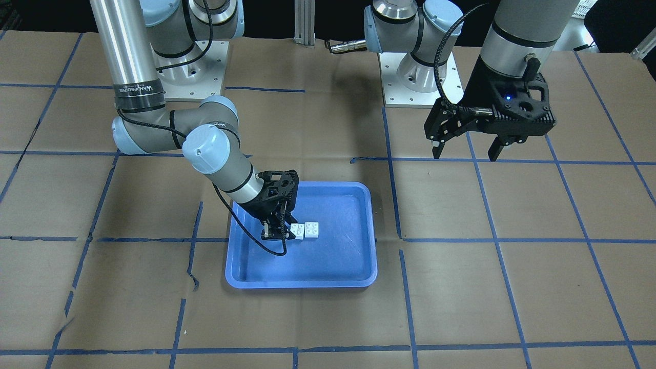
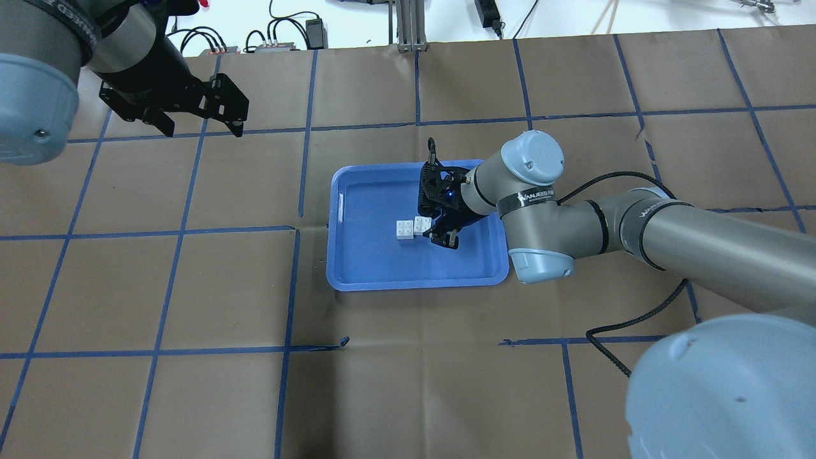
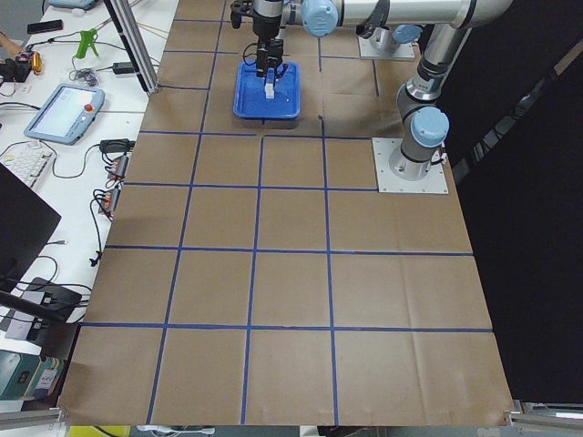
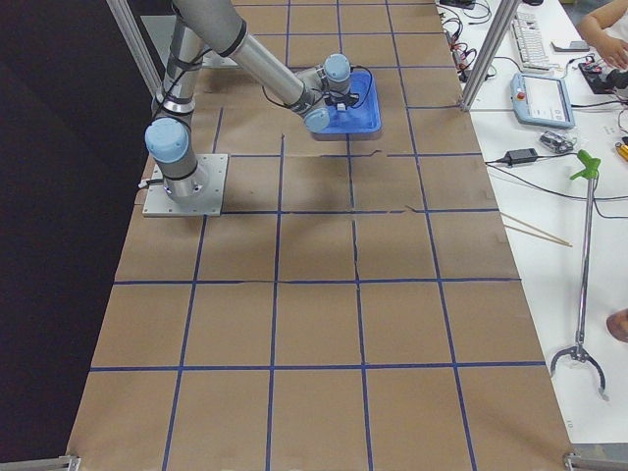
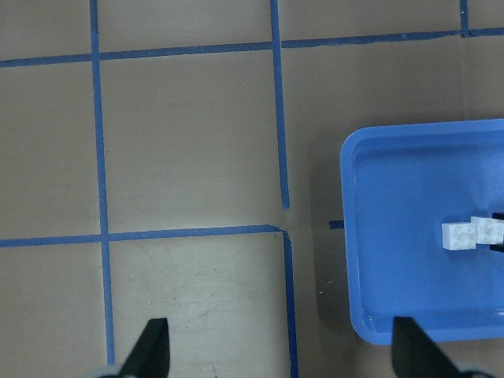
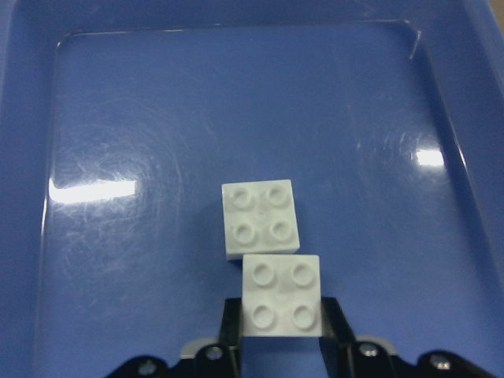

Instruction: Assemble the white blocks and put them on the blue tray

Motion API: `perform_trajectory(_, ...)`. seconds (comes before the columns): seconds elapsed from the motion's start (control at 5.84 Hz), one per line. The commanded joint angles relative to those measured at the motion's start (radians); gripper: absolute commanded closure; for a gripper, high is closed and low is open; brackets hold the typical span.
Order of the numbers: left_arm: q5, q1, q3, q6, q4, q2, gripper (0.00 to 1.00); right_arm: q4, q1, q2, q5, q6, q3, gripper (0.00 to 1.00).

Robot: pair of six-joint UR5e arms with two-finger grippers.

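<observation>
The blue tray (image 1: 302, 283) lies mid-table; it also shows in the overhead view (image 2: 414, 280). Two white blocks sit inside it. My right gripper (image 1: 277, 233) is low in the tray, shut on one white block (image 6: 282, 295), with a finger on each side. That block touches and slightly overlaps the near edge of the other white block (image 6: 260, 219), which rests on the tray floor (image 6: 157, 118). Both blocks show in the overhead view, the held one (image 2: 421, 224) and the free one (image 2: 403, 230). My left gripper (image 1: 464, 151) is open and empty, raised well away from the tray.
Brown paper with a blue tape grid covers the table (image 2: 191, 287). The right arm's wrist (image 2: 532, 210) hangs over the tray's right rim. The two arm bases (image 1: 195, 66) stand at the robot's side of the table. The left wrist view shows the tray (image 5: 394, 236) off to its right.
</observation>
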Motion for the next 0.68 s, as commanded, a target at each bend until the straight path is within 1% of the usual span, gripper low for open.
perform_trajectory(0.0, 0.0, -0.001, -0.002, 0.002, 0.0, 0.0, 0.01, 0.002, 0.0, 0.0, 0.0, 0.002, 0.0, 0.78)
perform_trajectory(0.51, -0.003, -0.001, -0.015, 0.008, 0.0, 0.0, 0.01, 0.005, 0.009, 0.0, 0.0, 0.003, 0.001, 0.78)
